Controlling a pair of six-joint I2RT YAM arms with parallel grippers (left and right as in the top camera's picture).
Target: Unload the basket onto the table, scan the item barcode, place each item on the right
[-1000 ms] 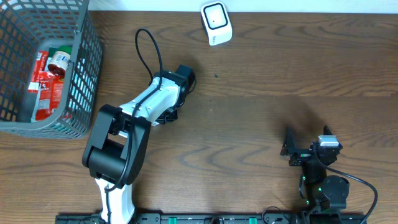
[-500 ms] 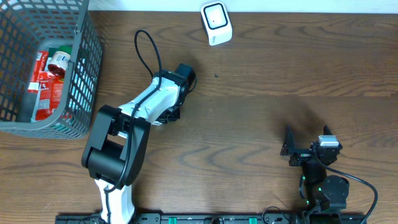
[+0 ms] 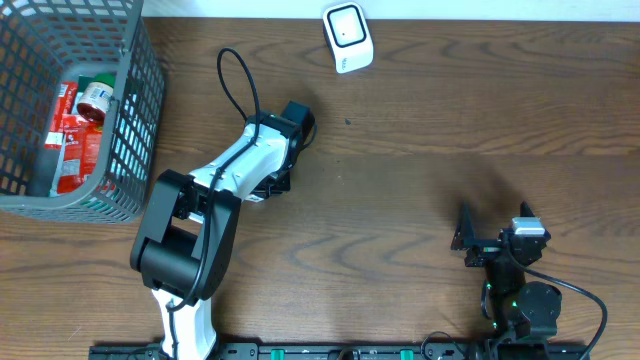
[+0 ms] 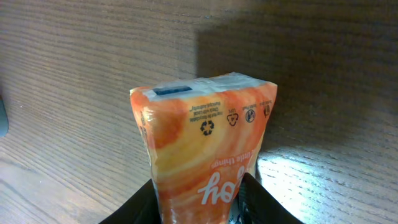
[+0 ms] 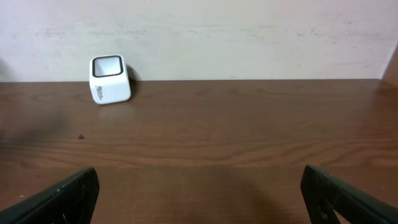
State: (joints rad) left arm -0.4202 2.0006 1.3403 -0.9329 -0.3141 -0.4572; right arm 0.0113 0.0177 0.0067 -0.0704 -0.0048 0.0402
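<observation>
Here's the left gripper [image 4: 202, 200], clamped on the orange plastic-wrapped soft pack [image 4: 208, 140]. The pack narrows where the dark fingers [image 4: 142, 205] pinch its near end and flares wider out ahead of them. Whether it rests on the brown wooden table [image 4: 74, 74] or hangs above it, I can't tell. It looks light and squashy to me, with slick film that could slide or crumple, so a hold across the sides that leaves the printed faces bare seems wise. No barcode shows on the face I see. The right gripper [image 5: 199, 180] is spread wide and holds nothing, with the white box-shaped scanner [image 5: 110, 79] well ahead, off to its left.
</observation>
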